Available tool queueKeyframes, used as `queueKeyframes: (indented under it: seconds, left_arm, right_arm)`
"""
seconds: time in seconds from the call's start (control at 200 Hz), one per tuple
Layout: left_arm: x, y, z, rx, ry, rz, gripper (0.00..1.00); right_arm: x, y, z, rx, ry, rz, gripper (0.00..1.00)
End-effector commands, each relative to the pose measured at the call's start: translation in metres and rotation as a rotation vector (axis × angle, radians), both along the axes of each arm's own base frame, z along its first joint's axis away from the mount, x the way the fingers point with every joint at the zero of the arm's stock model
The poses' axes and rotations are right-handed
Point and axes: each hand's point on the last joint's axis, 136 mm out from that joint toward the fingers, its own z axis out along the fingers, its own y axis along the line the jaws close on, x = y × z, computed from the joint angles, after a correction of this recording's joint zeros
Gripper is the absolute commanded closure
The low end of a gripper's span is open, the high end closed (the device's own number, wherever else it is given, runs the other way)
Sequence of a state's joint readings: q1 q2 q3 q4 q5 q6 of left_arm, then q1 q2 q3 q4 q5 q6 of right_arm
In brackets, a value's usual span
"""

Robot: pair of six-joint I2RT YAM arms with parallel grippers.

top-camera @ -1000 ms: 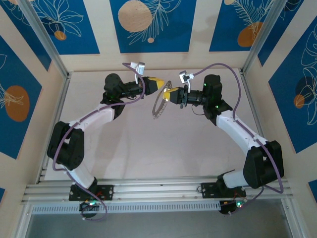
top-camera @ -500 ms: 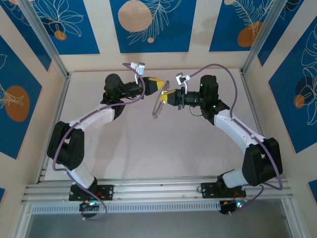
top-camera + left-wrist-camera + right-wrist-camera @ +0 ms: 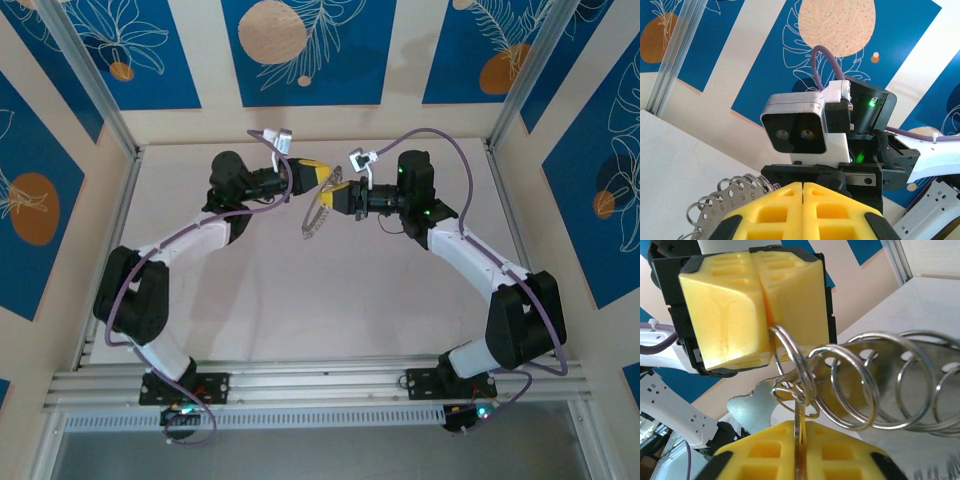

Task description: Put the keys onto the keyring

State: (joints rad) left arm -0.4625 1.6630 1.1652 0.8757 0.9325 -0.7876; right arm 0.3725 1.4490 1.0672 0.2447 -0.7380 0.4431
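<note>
Left gripper (image 3: 803, 194), clamped on the keyring (image 3: 729, 198), faces the right gripper (image 3: 800, 452) pinching a key (image 3: 799, 426) among crowding wire loops (image 3: 874, 390).

Bright, even, diffuse light; faint shadows; close-up keyring (image 3: 887, 352) coils slightly soft.

We see the keyring (image 3: 862, 385) as polished, glossy metal wire coils, its perforated band (image 3: 722, 202) a duller brushed metal, and the keys (image 3: 799, 440) edge-on as thin silvery metal. The yellow finger pads (image 3: 725, 305) look like matt, faintly grainy moulded rubber or foam in smooth black plastic frames (image 3: 667, 280), while the camera housing (image 3: 795, 127) shows a satin silver shell, a glossy dark face and white plastic.
</note>
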Motion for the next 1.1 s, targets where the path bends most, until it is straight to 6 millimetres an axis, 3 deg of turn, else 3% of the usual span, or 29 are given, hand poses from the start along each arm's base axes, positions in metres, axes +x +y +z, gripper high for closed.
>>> queueKeyframes:
  seconds: [0.0,0.12,0.38,0.61,1.095]
  left_arm:
    - [-0.014,0.005,0.029,-0.054,-0.09,0.003,1.0]
    - [-0.014,0.005,0.03,-0.056,-0.091,0.002,1.0]
    - [-0.015,0.004,0.031,-0.063,-0.089,-0.001,1.0]
    - [-0.015,0.002,0.03,-0.061,-0.083,-0.004,1.0]
    - [-0.02,0.0,0.031,-0.055,-0.086,-0.013,1.0]
  right_arm:
    - [-0.006,-0.013,0.01,0.011,-0.012,-0.015,0.75]
    - [-0.013,-0.029,0.012,0.021,-0.01,-0.039,0.68]
    - [-0.012,-0.049,0.038,0.082,-0.059,-0.143,0.66]
    - [0.002,-0.044,0.055,0.139,-0.063,-0.154,0.65]
    - [0.021,-0.032,0.058,0.157,-0.056,-0.168,0.64]
